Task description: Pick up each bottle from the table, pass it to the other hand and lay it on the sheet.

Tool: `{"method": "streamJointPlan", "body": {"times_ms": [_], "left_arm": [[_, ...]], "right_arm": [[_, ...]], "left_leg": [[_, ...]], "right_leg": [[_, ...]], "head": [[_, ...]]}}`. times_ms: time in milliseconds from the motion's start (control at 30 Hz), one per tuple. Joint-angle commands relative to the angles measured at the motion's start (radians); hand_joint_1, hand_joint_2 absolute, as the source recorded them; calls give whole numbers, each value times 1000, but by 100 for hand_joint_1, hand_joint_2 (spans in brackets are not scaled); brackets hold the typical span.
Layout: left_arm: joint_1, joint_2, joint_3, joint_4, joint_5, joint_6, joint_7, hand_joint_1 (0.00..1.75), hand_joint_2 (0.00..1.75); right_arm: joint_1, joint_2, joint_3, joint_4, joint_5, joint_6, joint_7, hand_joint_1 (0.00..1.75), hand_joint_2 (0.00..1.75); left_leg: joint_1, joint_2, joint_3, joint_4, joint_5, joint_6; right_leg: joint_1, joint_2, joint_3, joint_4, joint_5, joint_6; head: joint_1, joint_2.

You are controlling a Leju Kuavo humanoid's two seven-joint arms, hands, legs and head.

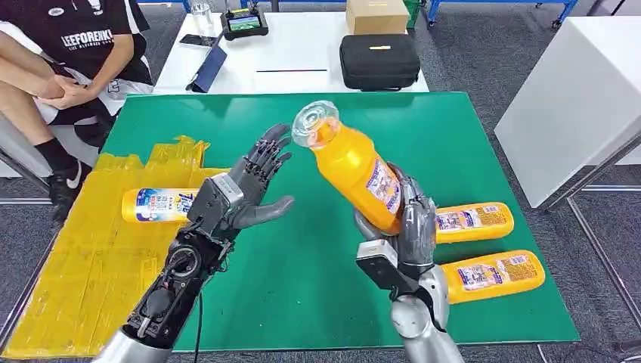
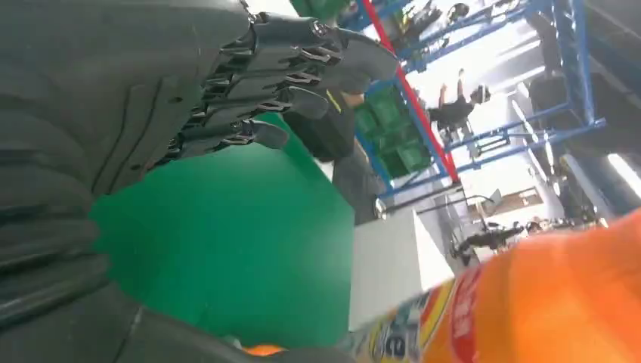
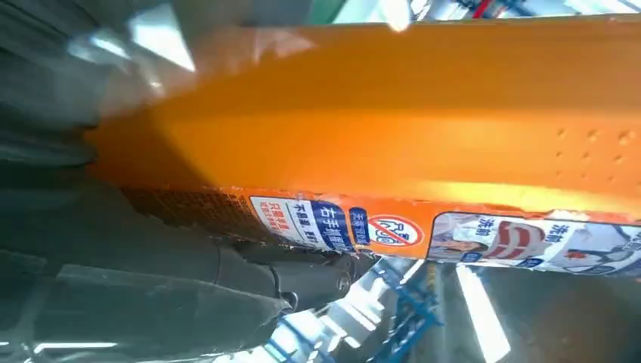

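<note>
While its fingers [image 1: 414,212] wrap the lower body of an orange bottle [image 1: 354,165], the right hand [image 1: 404,231] holds that bottle up off the table [image 1: 317,249], tilted so its clear cap end points toward eleven o'clock. In the right wrist view the bottle [image 3: 393,128] lies straight across the palm, its printed label against the dark fingers [image 3: 302,276].

At about nine o'clock from the held bottle, the left hand [image 1: 246,193] is raised with its palm turned toward the bottle; its fingers [image 1: 268,155] are spread and hold nothing, the thumb jutting toward three o'clock. A gap remains between those fingertips and the bottle's cap. In the left wrist view the fingers [image 2: 280,68] are apart over the green surface, and the orange bottle [image 2: 544,302] fills the lower-right corner, away from them.

Two more orange bottles lie on their sides on the green table at three to four o'clock from the right hand: the nearer bottle [image 1: 495,274] and the farther bottle [image 1: 476,221], close together and roughly parallel.

At nine o'clock from the left hand, one yellow bottle [image 1: 155,205] rests on its side on the crinkled yellow sheet [image 1: 83,280].
</note>
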Motion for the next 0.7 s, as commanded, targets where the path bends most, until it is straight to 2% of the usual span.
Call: {"method": "streamJointPlan", "body": {"times_ms": [33,267,300,500,700], "left_arm": [[11,-1,-40,42,13,-4,-5,0,175],[14,-4,-44,24,48,-31,-24,0,175],[8,-9,-47,27,62,-44,-26,0,175],[4,-26,-55,7,77,-59,-26,0,175],[-3,-26,-34,-4,106,-66,-31,0,175]], "right_arm": [[-117,2,115,154,-18,-5,32,175,175],[-180,13,166,243,-7,51,100,175,175],[-193,18,170,263,-4,64,106,175,175],[-233,33,184,348,-2,98,108,175,175],[-274,61,270,483,32,140,123,175,175]], "left_leg": [[2,1,4,0,-2,-4],[3,2,6,1,-4,-6],[1,1,2,0,-1,-3],[2,0,4,1,-3,-5],[2,1,2,0,-1,-3]], "right_leg": [[1,0,4,-1,-1,0],[3,0,6,0,-3,0],[1,0,1,0,-1,0],[2,-1,4,0,-2,0],[1,1,2,0,-1,0]], "head": [[0,0],[0,0],[0,0],[0,0],[0,0]]}}
